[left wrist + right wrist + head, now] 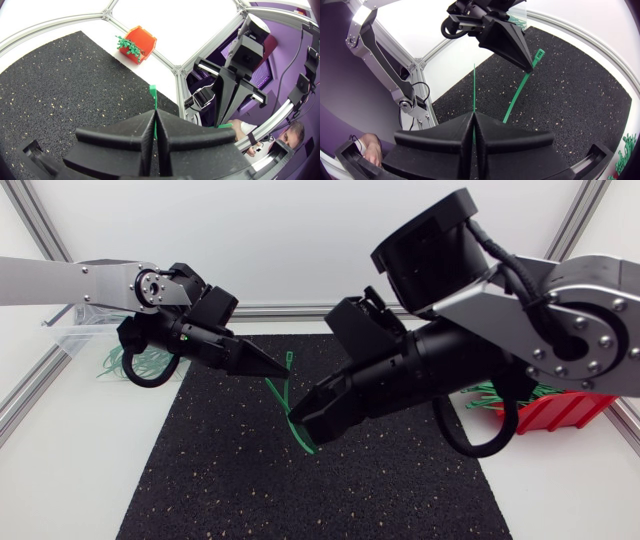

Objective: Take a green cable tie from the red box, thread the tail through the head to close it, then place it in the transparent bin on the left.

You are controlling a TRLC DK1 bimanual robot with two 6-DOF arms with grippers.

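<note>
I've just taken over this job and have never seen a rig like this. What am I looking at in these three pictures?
You are seeing two robot arms at a table, each ending in a black two-fingered gripper. The head view looks down from above: the left arm comes in from the left, the right arm from the right. The other two pictures come from a camera on each arm's wrist, looking out past its own gripper.

A black mat lies on the table. The red box stands at the right and the transparent bin at the left.

One green tie is held over the mat by both arms. The left gripper is shut near its head, the right gripper on its tail. In the right wrist view, tail and head are apart, so it is not yet threaded.
</note>
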